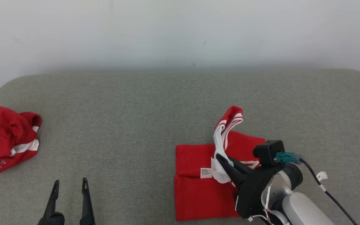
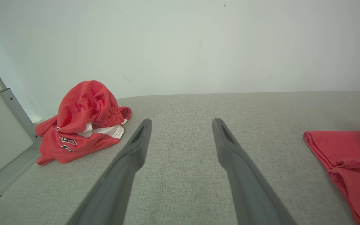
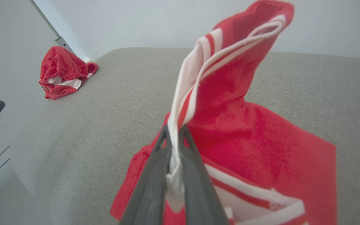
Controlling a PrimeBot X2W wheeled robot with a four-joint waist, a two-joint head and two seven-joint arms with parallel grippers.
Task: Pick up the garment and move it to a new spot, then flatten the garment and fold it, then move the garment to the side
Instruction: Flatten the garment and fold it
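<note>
right gripper [image 1: 219, 156]: clamped on the white-striped edge of folded red garment [image 1: 198, 187], edge lifted
left gripper [image 1: 70, 182]: jaws wide, empty
crumpled red clothing [image 1: 5, 137]: far left on grey cushion [image 1: 136, 109]

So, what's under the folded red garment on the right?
Grey cushion shows around the garment; what lies beneath is covered. The fingers of the right gripper hold its striped edge up over more red cloth.

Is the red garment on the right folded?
Partly: the garment lies doubled flat, but the right gripper's jaws pinch one striped edge up.
</note>
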